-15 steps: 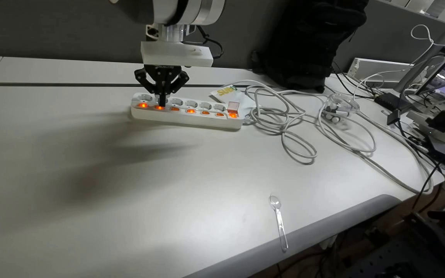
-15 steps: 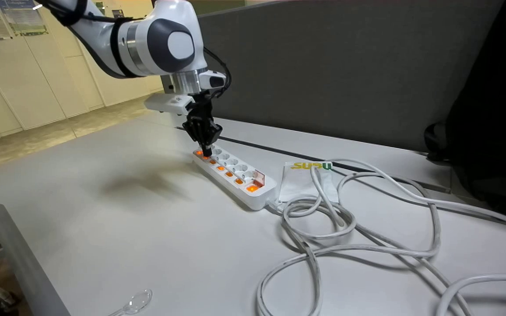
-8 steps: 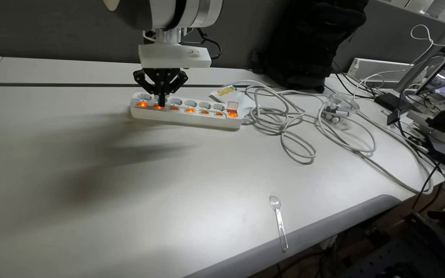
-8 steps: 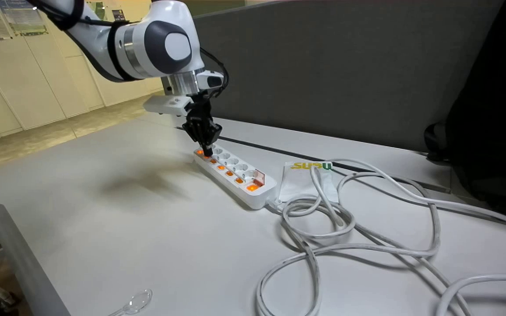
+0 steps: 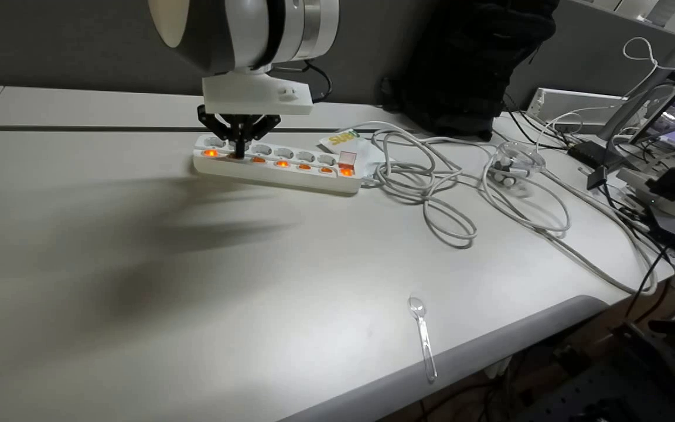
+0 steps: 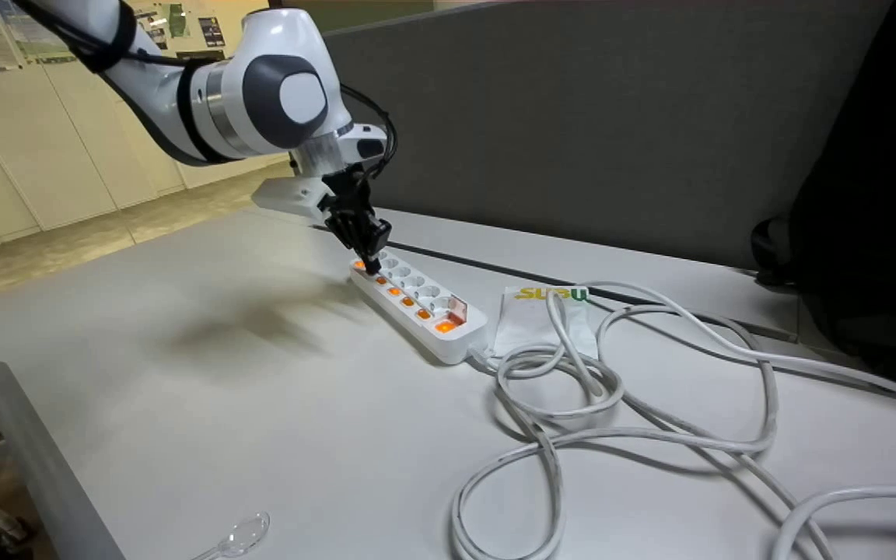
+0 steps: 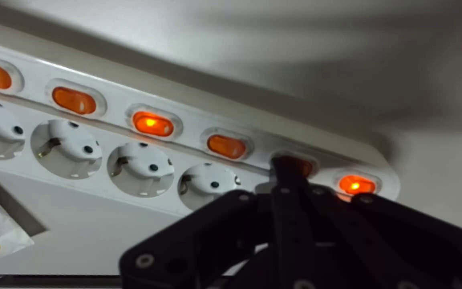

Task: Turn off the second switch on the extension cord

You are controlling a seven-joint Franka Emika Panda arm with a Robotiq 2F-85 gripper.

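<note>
The white extension cord (image 5: 279,176) lies on the table with a row of orange switches; it also shows in an exterior view (image 6: 460,342) and the wrist view (image 7: 191,110). My black gripper (image 5: 239,152) is shut, fingertips together with nothing between them. It points down onto the second switch from the free end, also in an exterior view (image 6: 372,267) and the wrist view (image 7: 289,164). The second switch (image 7: 305,166) is dark and partly hidden by the fingertips. The end switch (image 7: 357,185) and fourth switch (image 7: 152,123) glow; the third switch (image 7: 226,146) is unlit.
A coiled white cable (image 5: 413,176) and a paper packet (image 6: 545,323) lie beside the cord's plug end. A grey partition (image 6: 611,140) and a black backpack (image 5: 472,64) stand behind. A clear plastic spoon (image 5: 422,334) lies near the table's front edge.
The arm has lowered and tilted, with the fingertips pressed on the second switch. That switch's glow has gone out. The extension cord has slid slightly toward its free end and the partition.
</note>
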